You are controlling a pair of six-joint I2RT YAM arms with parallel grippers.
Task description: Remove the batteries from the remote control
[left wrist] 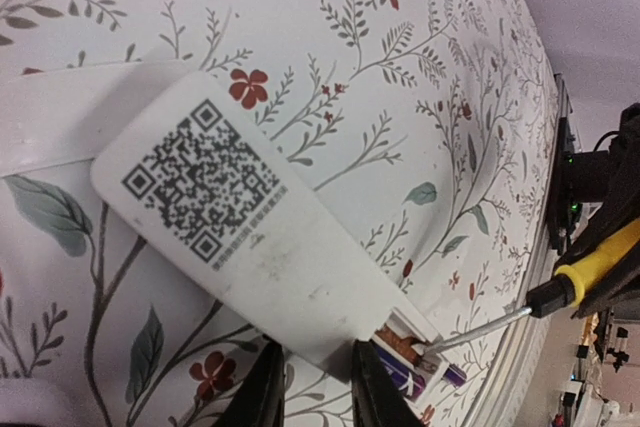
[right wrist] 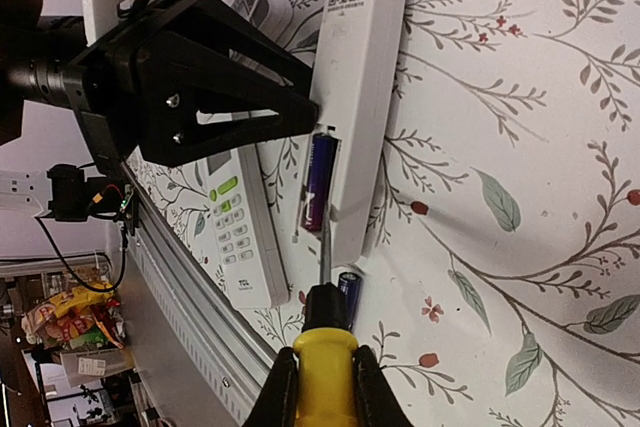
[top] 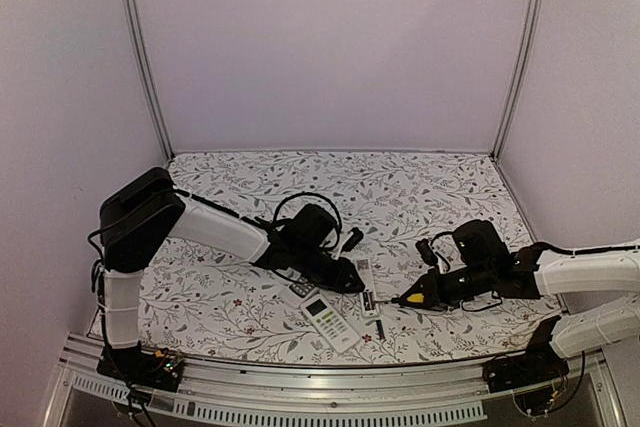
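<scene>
Batteries [right wrist: 318,182] — one dark battery [right wrist: 349,289] lies loose on the desk [right wrist: 520,97] just beside the end of the remote [right wrist: 365,97]; a purple battery [right wrist: 318,182] sits in its open bay. My right jaws grip the yellow screwdriver [right wrist: 322,352], tip at that bay; left jaws rest against the remote. I judge it about halfway.

Both arms are built of smooth white tube links joined by black joints. The left arm [top: 215,227] carries a big, boxy black housing [top: 140,209] at its shoulder, and its black wrist is ringed by a looped black cable [top: 308,199]. The right arm [top: 585,272] has two white links, a chunky black wrist block [top: 480,247] and thin black cords [top: 432,244] curling off it. The left jaws are matte black plastic, triangular, with open cut-outs and small silver screws [right wrist: 173,101]. The right jaws are plain black prongs. Black bases [top: 520,372] with thin trailing wires stand at the near edge.
</scene>
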